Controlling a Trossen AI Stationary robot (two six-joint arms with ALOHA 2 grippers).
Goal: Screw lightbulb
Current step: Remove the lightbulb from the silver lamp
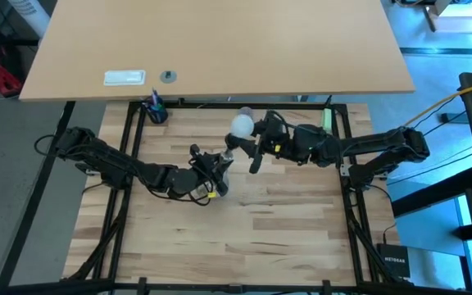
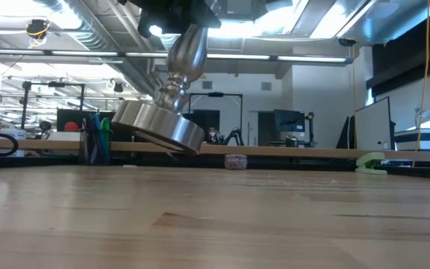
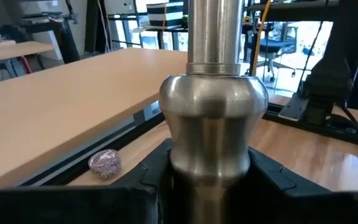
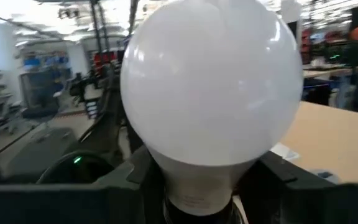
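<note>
The silvery stand (image 2: 172,104) hangs tilted above the table in my left gripper (image 1: 213,172), which is shut on its stem; the round base (image 2: 159,128) is lowest. The stand fills the left wrist view (image 3: 213,118). My right gripper (image 1: 254,138) is just beyond the stand toward the table's far edge and is shut on the white frosted lightbulb (image 1: 242,125). The bulb's round globe (image 4: 210,87) points away from the fingers. Its threaded base is hidden between the fingers. The stand's socket top sticks out past my left gripper's fingers. My left gripper pinches the stand's stem just below its rounded bulge (image 3: 210,168), one dark finger (image 3: 145,183) on each side. The stand is lifted clear of the table and tilted, its base hanging below the fingers. My right gripper pinches the bulb's narrow neck (image 4: 197,190) between its two fingers (image 4: 114,180), with the globe sticking out past the fingertips. The bulb is held clear of the table, roughly upright, its globe pointing up.
A small purplish-grey round object (image 3: 104,163) lies near the table's far edge, also in the low view (image 2: 235,161). A blue pen cup (image 1: 156,111) stands at the far left corner. A second tan table (image 1: 220,41) lies beyond, with a white block (image 1: 125,78).
</note>
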